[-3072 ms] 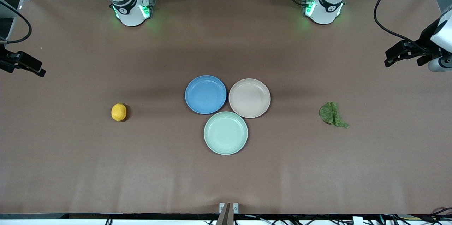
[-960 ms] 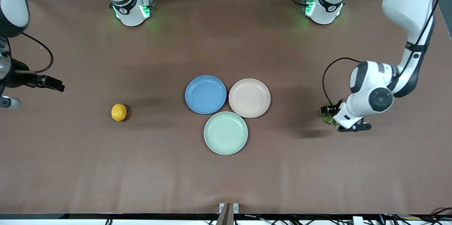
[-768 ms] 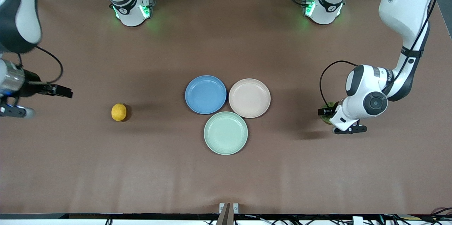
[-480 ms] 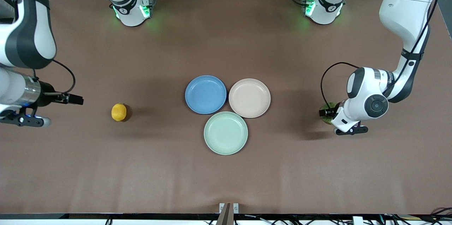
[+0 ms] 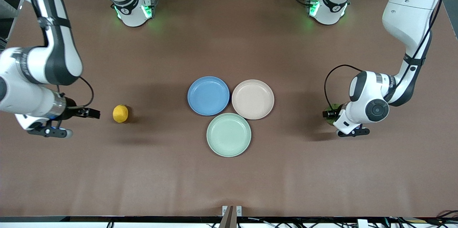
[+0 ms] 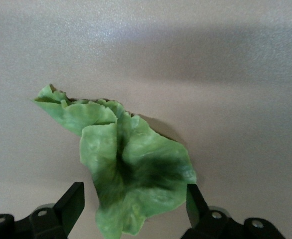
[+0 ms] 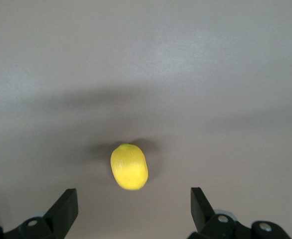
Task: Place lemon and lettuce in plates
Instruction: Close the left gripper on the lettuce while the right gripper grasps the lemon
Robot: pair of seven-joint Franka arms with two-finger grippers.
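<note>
Two end effectors spread: left end effector (image 6: pixel 131 211) straddling the lettuce (image 6: pixel 126 172) on the bench (image 5: pixel 229 178), 3 o'clock of the plates (image 5: pixel 230 97). Right end effector (image 7: pixel 133 211) spread beside the lemon (image 5: pixel 120 113), 9 o'clock of them.

My left gripper (image 6: pixel 133 211) sits low over the lettuce (image 6: pixel 126 169), fingers spread wide to either side of the leaf, wrist bent downward. My right gripper (image 7: pixel 133 211) hangs near the lemon (image 7: pixel 129 166), toward the right arm's end, fingers wide apart, not touching it.
</note>
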